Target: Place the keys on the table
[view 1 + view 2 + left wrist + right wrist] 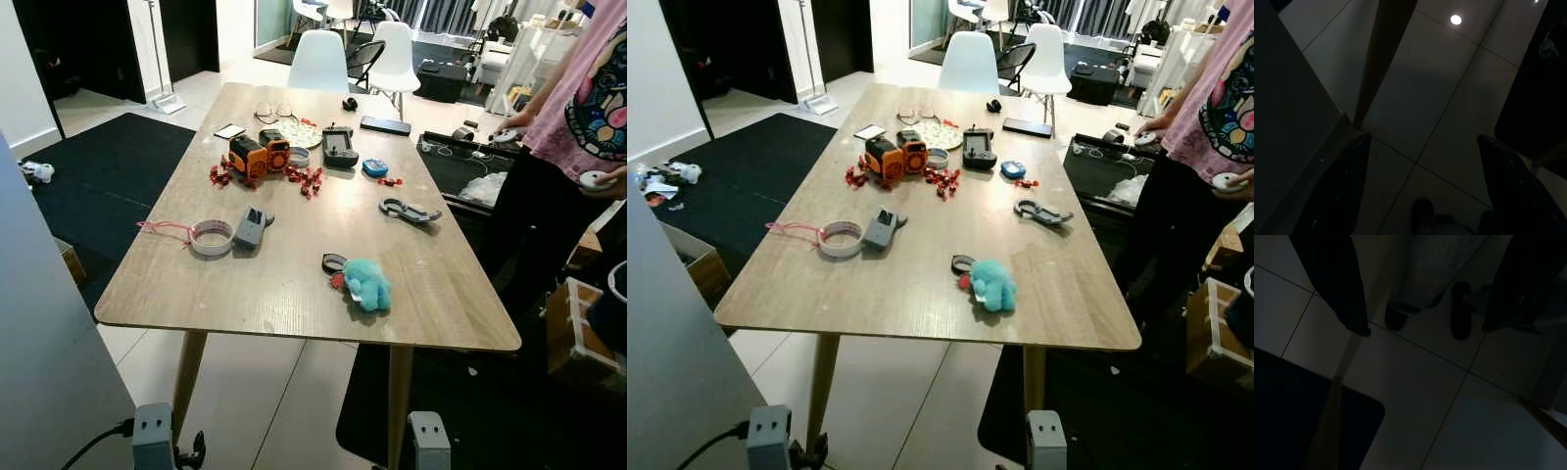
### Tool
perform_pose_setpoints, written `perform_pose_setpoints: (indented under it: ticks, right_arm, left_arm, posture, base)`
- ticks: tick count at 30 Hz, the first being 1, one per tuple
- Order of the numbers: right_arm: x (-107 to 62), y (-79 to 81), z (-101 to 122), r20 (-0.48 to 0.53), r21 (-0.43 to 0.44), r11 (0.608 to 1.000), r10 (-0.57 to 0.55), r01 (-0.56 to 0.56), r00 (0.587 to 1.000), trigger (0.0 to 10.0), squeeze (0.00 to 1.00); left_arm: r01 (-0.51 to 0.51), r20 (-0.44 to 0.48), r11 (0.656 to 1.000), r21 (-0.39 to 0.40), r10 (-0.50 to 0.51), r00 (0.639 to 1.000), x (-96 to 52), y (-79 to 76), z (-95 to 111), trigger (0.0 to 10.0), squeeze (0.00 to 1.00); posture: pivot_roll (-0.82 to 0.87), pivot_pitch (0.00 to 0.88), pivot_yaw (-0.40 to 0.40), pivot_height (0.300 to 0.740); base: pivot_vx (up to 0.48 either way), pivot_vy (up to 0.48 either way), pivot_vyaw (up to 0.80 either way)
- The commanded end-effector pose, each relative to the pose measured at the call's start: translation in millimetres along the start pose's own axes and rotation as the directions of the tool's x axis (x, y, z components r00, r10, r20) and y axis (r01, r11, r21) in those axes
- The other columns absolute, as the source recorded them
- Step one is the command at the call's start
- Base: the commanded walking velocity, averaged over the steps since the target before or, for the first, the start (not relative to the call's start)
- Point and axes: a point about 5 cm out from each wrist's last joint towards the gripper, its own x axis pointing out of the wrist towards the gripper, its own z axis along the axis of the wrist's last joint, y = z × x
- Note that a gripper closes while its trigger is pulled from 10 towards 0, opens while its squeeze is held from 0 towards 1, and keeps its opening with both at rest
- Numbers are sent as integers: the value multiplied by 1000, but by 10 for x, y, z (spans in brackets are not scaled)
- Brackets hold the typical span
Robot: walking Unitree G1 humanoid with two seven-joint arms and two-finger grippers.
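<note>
Seemingly done already, the keys (pixel 361 281) lie on the table (pixel 274 284) far above both idle grippers, left gripper (pixel 1420 196) and right gripper (pixel 1422 328), each spread empty, so only retreat remains.

My left jaws (pixel 1425 191) are two long black fingers (pixel 1337 191), flat-sided and glossy, one carrying a tiny blue glint on the pale strip beside it. My right jaws (pixel 1425 328) have the same dark tapering blades (pixel 1334 284), ending in blunt rounded tips. Behind both sit grey boxy wrist housings (pixel 153 436), each with two small dark screw holes, and a black cable (pixel 93 446) runs off the left one.
</note>
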Motion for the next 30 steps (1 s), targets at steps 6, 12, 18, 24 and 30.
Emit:
perform_pose_setpoints:
  ticks: [6,12,18,24,30]
  right_arm:
    - [-4,46,-30,-33,-149,987,58,-63,998,10000,0]
    - [-6,95,-64,-56,-203,973,100,-109,993,10000,0]
    - [-12,113,-100,-72,-229,966,108,-121,992,10000,0]
    - [-15,111,-109,-80,-242,962,112,-128,990,10000,0]
    - [-13,122,-109,-88,-260,955,122,-141,989,10000,0]
  left_arm:
    - [-5,-13,1000,9,5,1000,-29,-4,-55,10000,0]
    - [-4,-21,1000,13,5,1000,-30,-14,-70,10000,0]
    - [-3,-29,1000,14,3,1000,-37,-15,-89,10000,0]
    - [-7,-42,1000,14,8,999,-47,-4,-115,10000,0]
    - [-15,-58,1000,14,15,998,-55,22,-138,10000,0]
  posture:
    - [63,20,-57,740]
    - [63,20,-57,740]
    - [61,23,-58,740]
    - [62,25,-60,740]
    - [65,25,-61,740]
  base:
    - [0,0,0]
    - [0,0,533]
    - [0,0,800]
    - [0,0,800]
    - [0,0,800]
